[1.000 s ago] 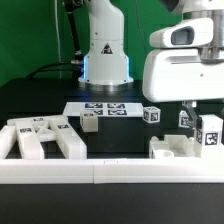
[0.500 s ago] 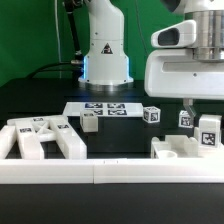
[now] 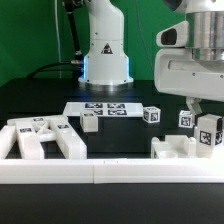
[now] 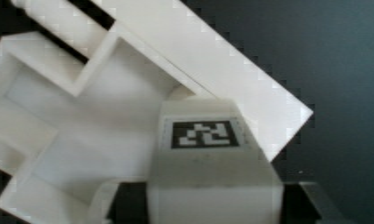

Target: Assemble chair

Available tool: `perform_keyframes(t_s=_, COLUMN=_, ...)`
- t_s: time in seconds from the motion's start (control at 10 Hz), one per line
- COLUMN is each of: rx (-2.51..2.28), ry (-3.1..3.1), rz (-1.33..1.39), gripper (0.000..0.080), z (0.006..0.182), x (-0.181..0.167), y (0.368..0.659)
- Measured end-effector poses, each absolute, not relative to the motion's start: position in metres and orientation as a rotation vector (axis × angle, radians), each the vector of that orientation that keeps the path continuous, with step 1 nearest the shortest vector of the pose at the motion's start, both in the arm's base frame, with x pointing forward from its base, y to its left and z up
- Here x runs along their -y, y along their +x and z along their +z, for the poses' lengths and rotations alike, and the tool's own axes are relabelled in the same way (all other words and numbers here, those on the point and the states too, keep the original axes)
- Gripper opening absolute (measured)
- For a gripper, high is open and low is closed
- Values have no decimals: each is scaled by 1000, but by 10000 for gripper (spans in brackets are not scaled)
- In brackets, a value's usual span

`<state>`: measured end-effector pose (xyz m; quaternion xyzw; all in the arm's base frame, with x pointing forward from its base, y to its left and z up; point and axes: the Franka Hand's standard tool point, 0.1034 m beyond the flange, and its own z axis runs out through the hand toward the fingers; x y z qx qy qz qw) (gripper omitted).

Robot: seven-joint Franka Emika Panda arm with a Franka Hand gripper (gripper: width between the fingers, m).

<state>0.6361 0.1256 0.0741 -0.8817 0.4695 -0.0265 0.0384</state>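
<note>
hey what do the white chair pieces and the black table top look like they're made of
Chair pieces, including the tagged post: matte white, sharp-edged, uniform in color, probably plastic; their tags look like paper stickers. Table: matte black with no glare, maybe cloth or a mat; cannot tell which.

Ext view: low-res, soft focus, bright & even; light seems overhead. Black table (image 3: 40, 95) around the marker board (image 3: 103, 108) stays dark, matte. White chair parts (image 3: 45, 138) in front of the board nearly blow out, w/ faint edges and soft shadows. Wrist view: blurry close-up; tagged post (image 4: 205, 150) tag readable, white slab (image 4: 219, 70) washed out.
</note>
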Motion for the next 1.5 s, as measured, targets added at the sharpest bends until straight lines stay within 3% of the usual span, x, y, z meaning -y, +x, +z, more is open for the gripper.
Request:
perform_keyframes(t_s=0.2, rx=-1413, ry=-2719, rz=-82, gripper=301, z=74, x=-126, y=636)
perform_keyframes(t_s=0.4, rx=-1303, ry=-2774, rz=-91, gripper=610, z=75, x=-125, y=637)
perform_keyframes(t_s=0.7, rx=-893, ry=-2936, rz=-114, gripper=647, z=79, x=-128, y=637)
perform_keyframes(t_s=1.5, rx=231, ry=-3098, rz=-165, gripper=649, z=79, x=-127, y=639)
